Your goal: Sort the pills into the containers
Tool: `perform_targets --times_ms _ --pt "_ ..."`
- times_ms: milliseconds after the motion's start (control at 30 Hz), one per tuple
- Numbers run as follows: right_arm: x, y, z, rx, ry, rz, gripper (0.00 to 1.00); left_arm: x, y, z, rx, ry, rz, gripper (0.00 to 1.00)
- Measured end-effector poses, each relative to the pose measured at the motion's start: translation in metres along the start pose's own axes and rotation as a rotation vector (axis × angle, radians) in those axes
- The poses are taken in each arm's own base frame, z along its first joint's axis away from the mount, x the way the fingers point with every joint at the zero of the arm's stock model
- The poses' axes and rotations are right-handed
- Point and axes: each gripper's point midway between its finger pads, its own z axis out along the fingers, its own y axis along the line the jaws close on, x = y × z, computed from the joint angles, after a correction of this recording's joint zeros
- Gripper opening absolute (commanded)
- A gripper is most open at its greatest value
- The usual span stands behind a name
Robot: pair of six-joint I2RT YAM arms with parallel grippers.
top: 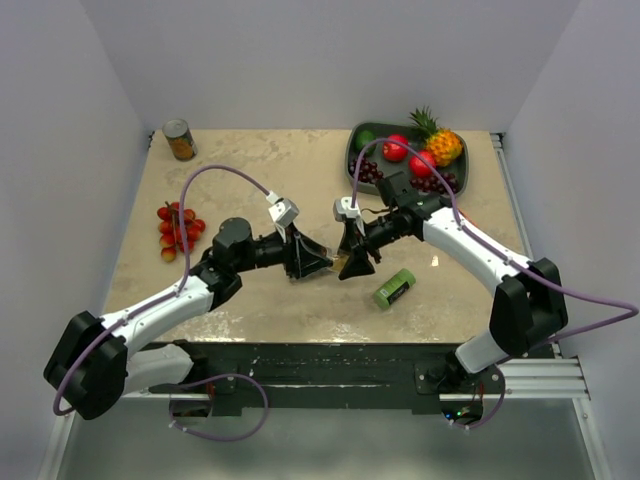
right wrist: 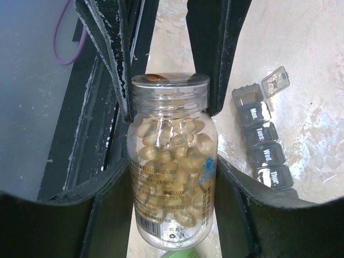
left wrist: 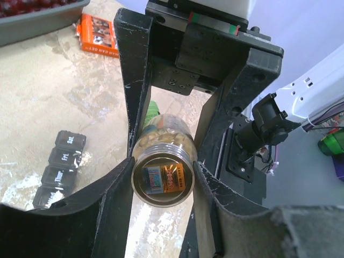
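Note:
A clear plastic bottle full of yellowish pills hangs between both grippers above the table. My right gripper is shut on the bottle's body. My left gripper is shut on its capped end; pills show through the wall behind. In the top view the two grippers meet at mid-table, left and right. The grey strip of day-labelled containers lies on the table beside the bottle, its end lid flipped open. It also shows in the left wrist view.
A green cylinder lies just right of the grippers. A dark fruit tray with a pineapple and grapes stands at the back right. Cherry tomatoes lie at the left, a can at the back left. An orange packet lies near the tray.

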Motion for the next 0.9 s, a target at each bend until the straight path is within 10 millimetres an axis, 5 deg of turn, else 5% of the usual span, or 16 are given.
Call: perform_targets --times_ms 133,267,433,667,900 --pt "0.001 0.002 0.001 0.004 -0.007 0.019 0.68 -0.001 -0.001 0.002 -0.037 0.050 -0.033 0.00" --pt "-0.001 -0.003 0.002 0.027 -0.003 0.000 0.75 -0.016 -0.001 0.006 -0.109 0.060 -0.055 0.00" --pt "-0.002 -0.005 0.006 0.041 0.011 -0.015 0.71 -0.026 0.002 0.006 -0.179 0.074 -0.067 0.00" --pt "0.000 -0.007 0.008 0.056 0.026 -0.018 0.54 -0.023 0.000 0.006 -0.207 0.109 -0.072 0.00" --pt "-0.002 -0.006 0.008 0.044 0.017 -0.024 0.01 -0.025 -0.002 0.005 -0.204 0.101 -0.076 0.00"
